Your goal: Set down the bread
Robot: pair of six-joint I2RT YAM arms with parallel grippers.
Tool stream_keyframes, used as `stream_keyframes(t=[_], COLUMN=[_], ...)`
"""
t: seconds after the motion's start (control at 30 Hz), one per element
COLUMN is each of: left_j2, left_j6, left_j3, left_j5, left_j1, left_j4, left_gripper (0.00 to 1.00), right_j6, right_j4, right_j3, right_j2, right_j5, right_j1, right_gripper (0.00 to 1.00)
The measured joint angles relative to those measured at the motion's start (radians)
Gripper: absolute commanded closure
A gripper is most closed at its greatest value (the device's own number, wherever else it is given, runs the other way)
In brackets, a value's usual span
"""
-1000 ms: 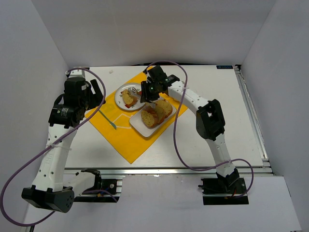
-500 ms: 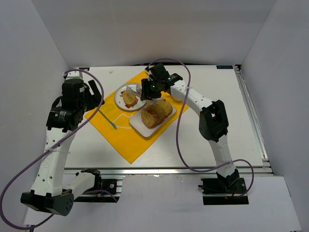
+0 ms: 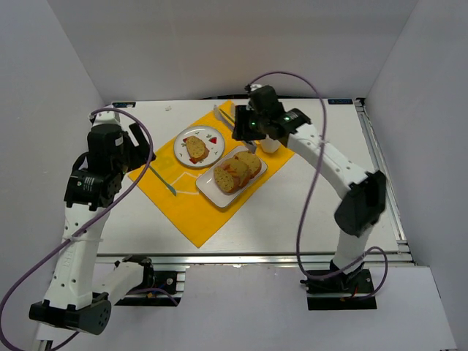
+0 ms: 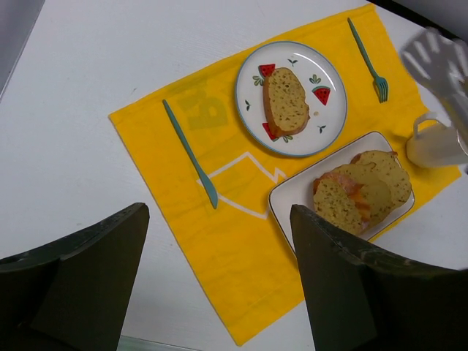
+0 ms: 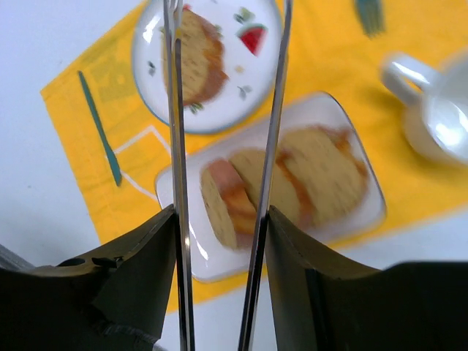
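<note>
The bread (image 3: 194, 148) lies alone on a round white plate (image 3: 208, 151) with watermelon prints on the yellow placemat (image 3: 197, 212). It also shows in the left wrist view (image 4: 284, 102) and the right wrist view (image 5: 194, 55). My right gripper (image 3: 245, 124) is shut on metal tongs (image 5: 178, 146), raised above the mat's far corner. The tongs' arms are apart and empty. My left gripper (image 4: 219, 278) is open and empty, high over the mat's left side.
A white rectangular tray (image 3: 207, 192) holds overlapped bread slices (image 3: 235, 170). A white mug (image 3: 269, 144) stands by the tray's far end. A teal knife (image 4: 190, 153) and a teal fork (image 4: 363, 47) lie on the mat.
My right gripper with the tongs has lifted away from the round plate toward the back right, leaving the bread on the plate. My left arm has drawn slightly left.
</note>
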Motion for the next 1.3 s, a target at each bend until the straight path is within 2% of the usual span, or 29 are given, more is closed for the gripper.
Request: stream_keyframes(t=[0.13,0.27,0.4,0.47,0.73,0.87,1.13,1.27,1.3], left_j2=[-0.012,-0.030,-0.054,-0.066,-0.122,-0.145,-0.138,-0.141,-0.142], left_j6=[0.001,0.004,0.007,0.006,-0.009,-0.015,-0.013,-0.008,-0.008], left_j3=[0.002,0.003,0.003,0.003,0.001,0.000,0.034,0.042,0.043], left_j5=[0.005,0.027,0.063,0.081,0.139,0.154,0.163,0.163,0.163], left_j1=[0.000,0.000,0.000,0.000,-0.008,-0.012,-0.012,-0.012,-0.012], left_j4=[-0.008,-0.026,-0.044,-0.051,-0.058,-0.068,-0.116,-0.137,-0.140], left_gripper=[0.11,0.11,0.11,0.11,0.11,0.11,0.11,0.11,0.11], right_j6=[0.081,0.245,0.439,0.518,0.842,0.978,1.069,1.064,1.061], right_j4=[-0.035,-0.142,-0.291,-0.342,-0.436,-0.435,-0.300,-0.240,-0.231], right_j3=[-0.227,-0.443,-0.619,-0.699,-1.032,-1.126,-1.234,-1.248,-1.248], right_j2=[-0.272,-0.555,-0.758,-0.804,-0.824,-0.797,-0.646,-0.581,-0.578], right_j5=[0.155,0.337,0.478,0.524,0.570,0.571,0.561,0.543,0.543], right_j1=[-0.018,-0.064,-0.138,-0.166,-0.224,-0.232,-0.233,-0.233,-0.233], right_gripper=[0.46,0.44,0.43,0.43,0.45,0.45,0.41,0.16,0.13])
